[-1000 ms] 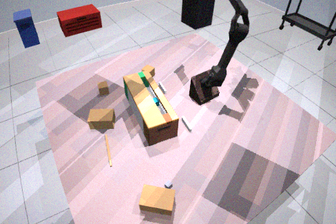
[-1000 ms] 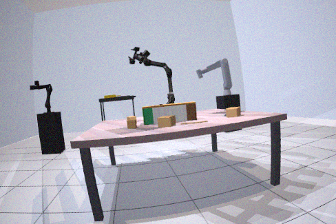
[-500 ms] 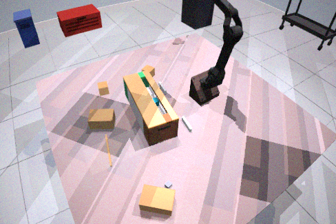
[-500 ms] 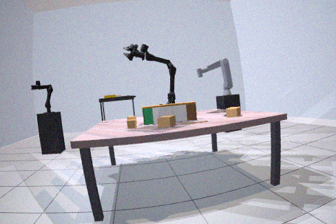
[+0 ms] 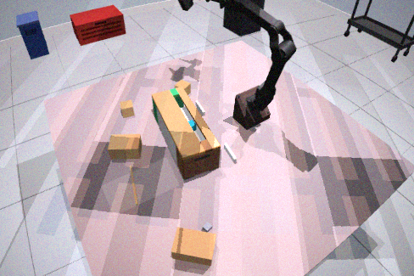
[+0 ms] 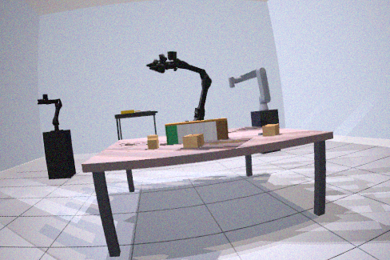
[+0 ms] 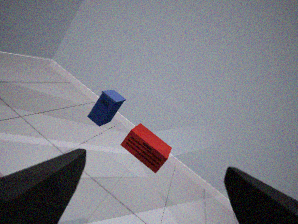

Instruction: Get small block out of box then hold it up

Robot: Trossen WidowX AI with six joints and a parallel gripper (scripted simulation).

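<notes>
The long box point(image 5: 166, 112) point(image 6: 191, 132) stands on the pink table point(image 5: 254, 220) point(image 6: 136, 163), with a slot along its top. One end has a green part point(image 5: 175, 92) point(image 6: 172, 134); the other end is brown point(image 5: 201, 161) point(image 6: 222, 129). The small cyan-blue block point(image 5: 193, 125) shows through the slot, nearer the brown end; it cannot be made out in the exterior view. My gripper point(image 5: 182, 0) point(image 6: 148, 66) point(image 7: 156, 165) is open and empty, high above the table and the box. Its fingers point away from the base, and the wrist view shows no table objects.
Tan blocks point(image 5: 126, 109) point(image 5: 125, 147) point(image 5: 193, 245) point(image 5: 183, 87) stand around the box. A thin stick point(image 5: 134, 184) lies in front. White bars point(image 5: 200, 108) point(image 5: 230, 152) lie between box and arm base. A small grey piece point(image 5: 206, 227) lies by the nearest tan block.
</notes>
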